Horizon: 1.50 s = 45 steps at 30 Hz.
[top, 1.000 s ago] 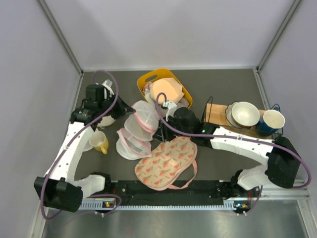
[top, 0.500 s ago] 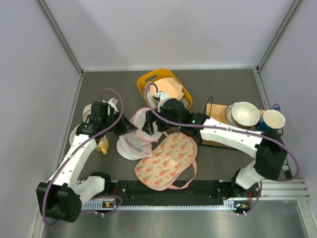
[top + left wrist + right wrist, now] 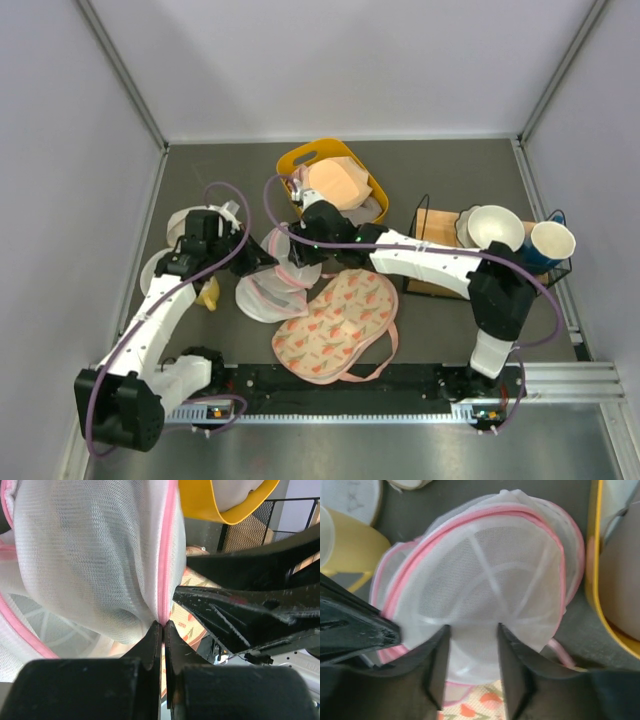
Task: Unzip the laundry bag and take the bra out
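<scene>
The laundry bag [image 3: 272,278], white mesh with a pink zipper edge, lies left of centre on the table. My left gripper [image 3: 266,262] is shut on its pink edge, which stands pinched between the closed jaws in the left wrist view [image 3: 163,624]. My right gripper [image 3: 291,258] is open just right of it, with its fingers spread over the upper mesh dome [image 3: 485,580] in the right wrist view [image 3: 471,630] and nothing held between them. The burnt-orange bra does not show in any view.
A yellow basket [image 3: 296,160] holding a pale peach bra [image 3: 335,182] stands behind the bag. A cream pouch with red print [image 3: 335,325] lies in front. A yellow cup [image 3: 207,292] and white plate [image 3: 157,268] sit left. A wire rack [image 3: 432,222] with bowl and blue cup stands right.
My left gripper moved down and toward the front, still shut on the bag's pink edge. My right gripper moved left over the bag. The bag has sunk lower.
</scene>
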Available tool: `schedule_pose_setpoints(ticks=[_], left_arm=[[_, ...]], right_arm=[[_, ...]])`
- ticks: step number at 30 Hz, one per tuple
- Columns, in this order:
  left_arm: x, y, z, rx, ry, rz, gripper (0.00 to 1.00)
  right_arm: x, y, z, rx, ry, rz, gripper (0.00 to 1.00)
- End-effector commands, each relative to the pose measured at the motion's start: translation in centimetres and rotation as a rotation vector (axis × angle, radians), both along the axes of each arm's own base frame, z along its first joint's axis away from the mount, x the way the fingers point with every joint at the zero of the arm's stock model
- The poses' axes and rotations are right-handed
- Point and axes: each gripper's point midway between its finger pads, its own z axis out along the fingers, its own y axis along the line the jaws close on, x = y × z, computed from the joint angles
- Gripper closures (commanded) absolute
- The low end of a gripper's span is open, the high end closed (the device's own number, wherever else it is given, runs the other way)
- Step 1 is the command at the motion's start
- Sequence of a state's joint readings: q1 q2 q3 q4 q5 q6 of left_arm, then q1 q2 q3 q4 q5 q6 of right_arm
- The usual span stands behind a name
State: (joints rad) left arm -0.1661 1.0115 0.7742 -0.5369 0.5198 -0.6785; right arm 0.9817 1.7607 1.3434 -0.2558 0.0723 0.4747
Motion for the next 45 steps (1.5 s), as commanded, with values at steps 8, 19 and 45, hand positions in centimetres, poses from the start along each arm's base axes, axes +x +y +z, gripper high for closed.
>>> schedule_pose_setpoints(ticks=[8,19,45], left_arm=[[0.2,-0.7,4.2,-0.054,-0.155,-0.042,1.00],[1.6,1.0,7.5,0.039,-0.265,0.025,0.27],[6.5,2.4,3.9,0.344,-0.150,0.054,0.47]], right_arm=[[0.9,-0.8,4.0,0.077,-0.098,-0.059,1.00],[-1.1,-2.0,6.1,0.196,-0.135,-0.020,1.00],[-3.6,-5.8,10.5,0.307,-0.207,-0.011,1.00]])
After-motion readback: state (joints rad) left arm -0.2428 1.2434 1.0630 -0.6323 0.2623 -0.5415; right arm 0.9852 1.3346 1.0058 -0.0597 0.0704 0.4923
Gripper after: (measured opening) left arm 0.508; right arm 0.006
